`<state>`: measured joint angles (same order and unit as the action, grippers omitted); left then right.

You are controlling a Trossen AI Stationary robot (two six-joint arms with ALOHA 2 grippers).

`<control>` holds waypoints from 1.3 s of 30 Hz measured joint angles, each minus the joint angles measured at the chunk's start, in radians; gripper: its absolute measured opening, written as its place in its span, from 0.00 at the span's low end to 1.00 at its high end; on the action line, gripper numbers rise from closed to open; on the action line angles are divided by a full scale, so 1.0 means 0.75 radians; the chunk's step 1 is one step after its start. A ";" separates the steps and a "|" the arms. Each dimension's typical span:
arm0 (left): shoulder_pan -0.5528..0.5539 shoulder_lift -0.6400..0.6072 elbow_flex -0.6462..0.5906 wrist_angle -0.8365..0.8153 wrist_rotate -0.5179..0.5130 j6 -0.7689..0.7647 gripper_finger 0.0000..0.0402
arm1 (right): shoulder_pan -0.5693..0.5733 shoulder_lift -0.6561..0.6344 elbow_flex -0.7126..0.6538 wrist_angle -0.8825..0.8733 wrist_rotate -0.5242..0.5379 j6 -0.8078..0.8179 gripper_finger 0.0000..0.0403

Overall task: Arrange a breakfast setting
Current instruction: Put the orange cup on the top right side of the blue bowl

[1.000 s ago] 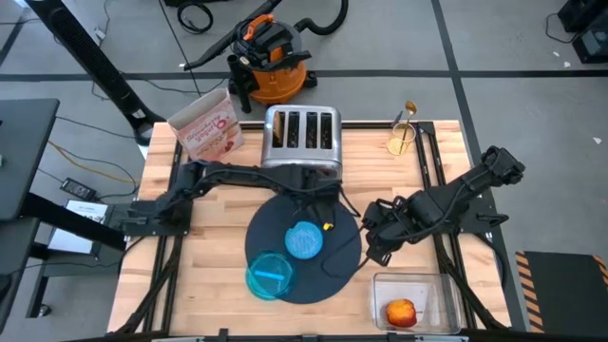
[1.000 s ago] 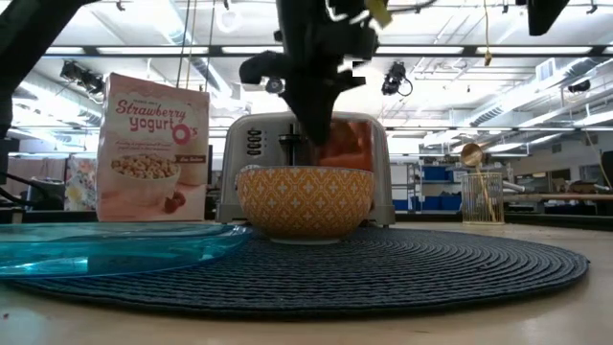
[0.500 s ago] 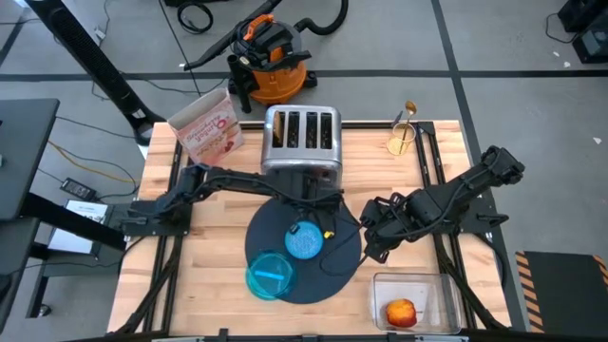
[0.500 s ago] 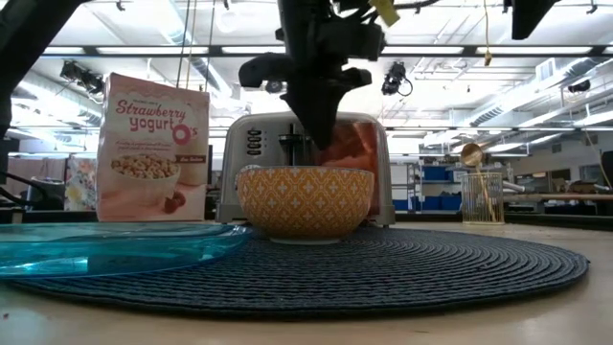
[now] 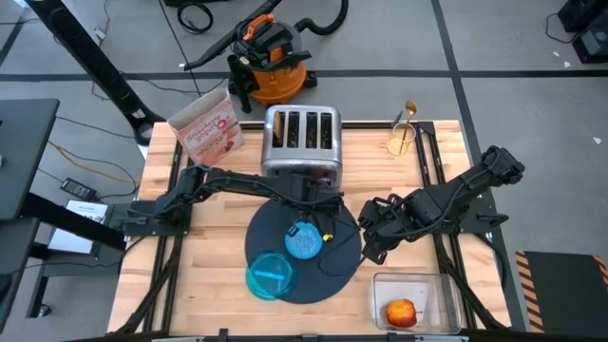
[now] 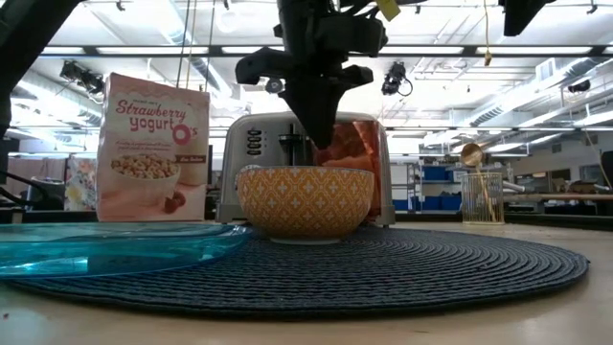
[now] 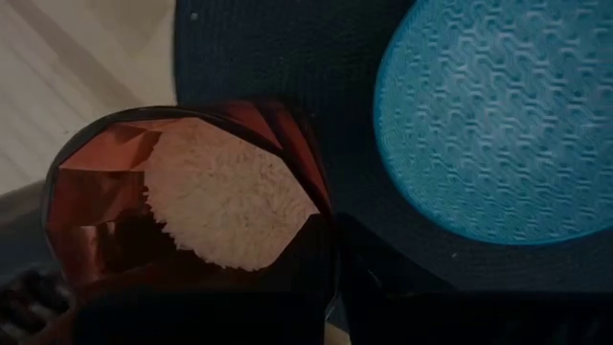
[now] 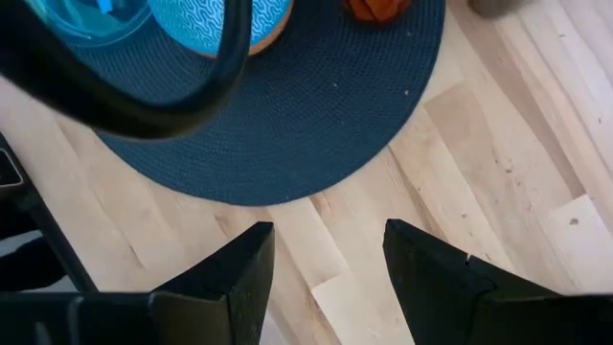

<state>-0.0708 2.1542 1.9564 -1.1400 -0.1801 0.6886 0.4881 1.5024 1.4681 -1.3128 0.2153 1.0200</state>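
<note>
Copper cup (image 7: 124,206) gleams, pale toast (image 7: 225,206) showing inside its rim.

- The left arm reaches across to the table's middle. Its left gripper (image 5: 310,211) points down, fingers closed on something.
- The right gripper (image 8: 326,264) waits at 3 o'clock, fingers apart.

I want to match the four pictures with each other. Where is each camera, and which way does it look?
High: above the table, looking straight down; both arms show, mat central.
Low: at table-top height, looking level at bowl and toaster; the left arm hangs from above.
Left wrist: on the left arm, looking down at toast in the left tool.
Right wrist: on the right arm, over the mat's edge; open right tool below.
All four share the mat and bowl.
</note>
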 joint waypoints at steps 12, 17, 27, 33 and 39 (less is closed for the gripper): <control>-0.002 0.012 0.000 -0.001 0.006 -0.002 0.06 | 0.003 0.000 0.000 0.009 0.001 0.040 0.51; -0.002 0.012 0.000 -0.002 0.006 -0.005 0.09 | -0.017 0.000 0.000 0.039 0.001 -0.007 0.54; 0.000 0.010 0.000 0.001 0.025 -0.029 0.16 | -0.052 0.000 0.000 0.091 0.004 -0.071 0.57; 0.000 0.010 0.000 0.001 0.030 -0.067 0.22 | -0.052 0.000 0.000 0.100 0.035 -0.112 0.58; 0.000 -0.006 0.000 -0.014 0.031 -0.106 0.32 | -0.052 0.000 0.000 0.104 0.071 -0.149 0.60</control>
<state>-0.0711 2.1498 1.9568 -1.1503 -0.1566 0.6091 0.4492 1.5024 1.4681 -1.2352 0.2685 0.9082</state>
